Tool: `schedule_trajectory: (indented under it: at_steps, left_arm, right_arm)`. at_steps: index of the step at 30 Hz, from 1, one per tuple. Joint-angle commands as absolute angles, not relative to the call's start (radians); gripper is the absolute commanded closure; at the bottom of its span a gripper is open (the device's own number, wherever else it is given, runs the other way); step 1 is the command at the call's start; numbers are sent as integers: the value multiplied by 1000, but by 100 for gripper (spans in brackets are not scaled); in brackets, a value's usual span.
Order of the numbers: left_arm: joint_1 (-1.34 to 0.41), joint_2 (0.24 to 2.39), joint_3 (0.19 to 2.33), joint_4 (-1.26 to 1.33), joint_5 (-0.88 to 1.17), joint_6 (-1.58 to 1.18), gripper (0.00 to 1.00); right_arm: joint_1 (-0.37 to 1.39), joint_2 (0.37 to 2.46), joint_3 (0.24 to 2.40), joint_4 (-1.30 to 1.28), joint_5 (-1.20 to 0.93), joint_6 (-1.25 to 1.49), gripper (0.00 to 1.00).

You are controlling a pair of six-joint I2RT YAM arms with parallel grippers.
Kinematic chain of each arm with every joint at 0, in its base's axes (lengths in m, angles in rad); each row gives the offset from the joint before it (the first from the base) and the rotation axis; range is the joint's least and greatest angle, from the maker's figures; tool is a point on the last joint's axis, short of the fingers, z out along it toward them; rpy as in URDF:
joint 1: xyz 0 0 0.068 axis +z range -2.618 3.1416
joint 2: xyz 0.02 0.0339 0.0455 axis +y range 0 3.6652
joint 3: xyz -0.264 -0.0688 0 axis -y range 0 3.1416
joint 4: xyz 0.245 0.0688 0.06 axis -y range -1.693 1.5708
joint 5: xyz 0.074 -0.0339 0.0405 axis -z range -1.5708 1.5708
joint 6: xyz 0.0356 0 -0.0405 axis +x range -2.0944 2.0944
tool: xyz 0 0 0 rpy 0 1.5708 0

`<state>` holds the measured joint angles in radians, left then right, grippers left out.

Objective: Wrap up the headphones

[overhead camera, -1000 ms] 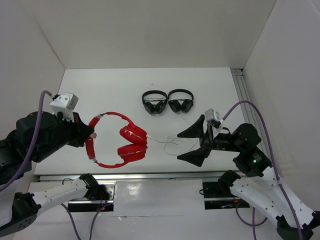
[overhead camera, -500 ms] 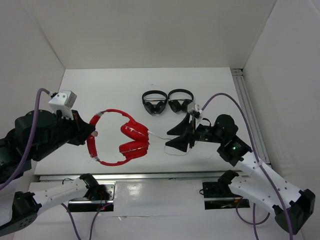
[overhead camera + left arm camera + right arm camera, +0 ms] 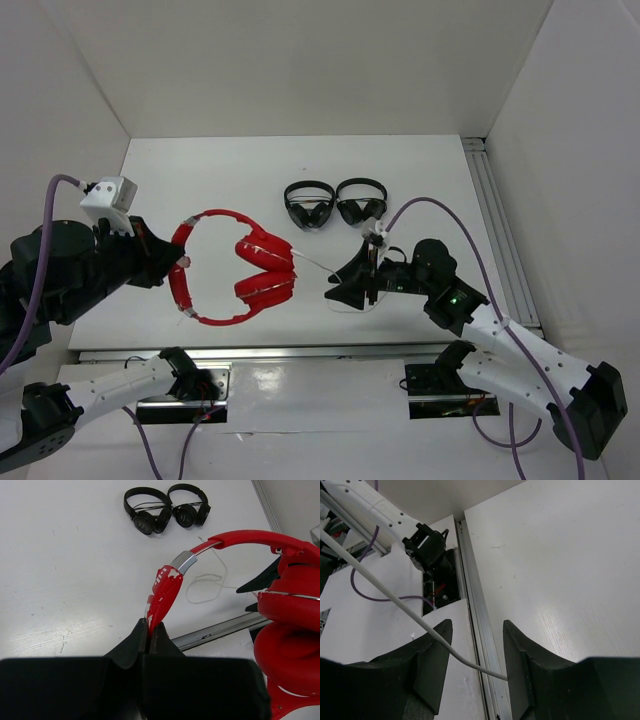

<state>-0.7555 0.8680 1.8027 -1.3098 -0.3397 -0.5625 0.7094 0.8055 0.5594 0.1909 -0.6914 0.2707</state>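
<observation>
The red headphones [image 3: 250, 280] hang off the table by their headband, cups to the right. My left gripper [image 3: 180, 262] is shut on the headband's left side; in the left wrist view the jaws [image 3: 149, 634] pinch the red band [image 3: 162, 597] and the cups [image 3: 292, 630] hang at the right. The thin white cable [image 3: 318, 267] runs from the cups to my right gripper [image 3: 338, 285], with a loop on the table below it. In the right wrist view this gripper [image 3: 477, 647] is open and the cable [image 3: 395, 600] crosses between the fingers, touching the right finger.
Two small black headphones [image 3: 308, 205] [image 3: 362, 202] lie side by side at mid-table, behind the right gripper; they also show in the left wrist view [image 3: 145, 516]. A metal rail [image 3: 300, 351] runs along the table's near edge and another [image 3: 495, 215] along its right side. White walls enclose the table.
My right gripper has moved left toward the headphone cups and now straddles the cable. My left gripper has shifted slightly up with the headband.
</observation>
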Motion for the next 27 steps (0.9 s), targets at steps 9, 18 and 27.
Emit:
schedule_trajectory:
  at_steps: [9,18,27]
  left_arm:
    - [-759,851,1836,-1239,-409,-669,100]
    - [-759,842,1677,-1131,-347,-777,100]
    - [-759,802,1405,-873,-246,-1018,100]
  right_arm:
    - [718,841,474,345,-560,288,81]
    - [759,813,469,348,-362,383,93]
    - [913,865,538,209,-35,383,93]
